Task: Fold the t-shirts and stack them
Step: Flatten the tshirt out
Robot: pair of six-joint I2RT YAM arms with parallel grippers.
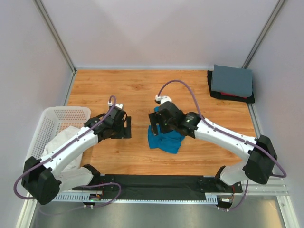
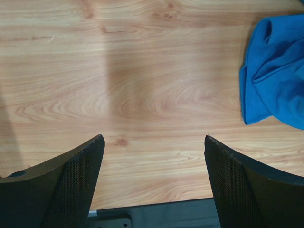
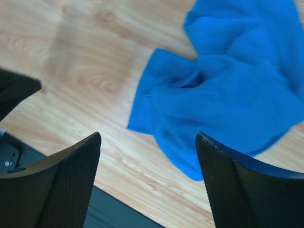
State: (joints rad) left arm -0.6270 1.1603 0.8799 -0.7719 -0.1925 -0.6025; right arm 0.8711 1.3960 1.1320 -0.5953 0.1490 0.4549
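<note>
A teal-blue t-shirt lies crumpled on the wooden table near its front middle. It also shows at the right edge of the left wrist view and fills the upper right of the right wrist view. My right gripper hovers open just above the shirt's left part, with nothing between its fingers. Left of the shirt, my left gripper is open over bare wood. A folded slate-grey t-shirt tops a stack at the back right, with a dark one and a red edge under it.
A white mesh laundry basket stands at the left edge, with a white t-shirt inside, partly hidden by my left arm. A black strip runs along the table's near edge. Grey walls close in the back and sides.
</note>
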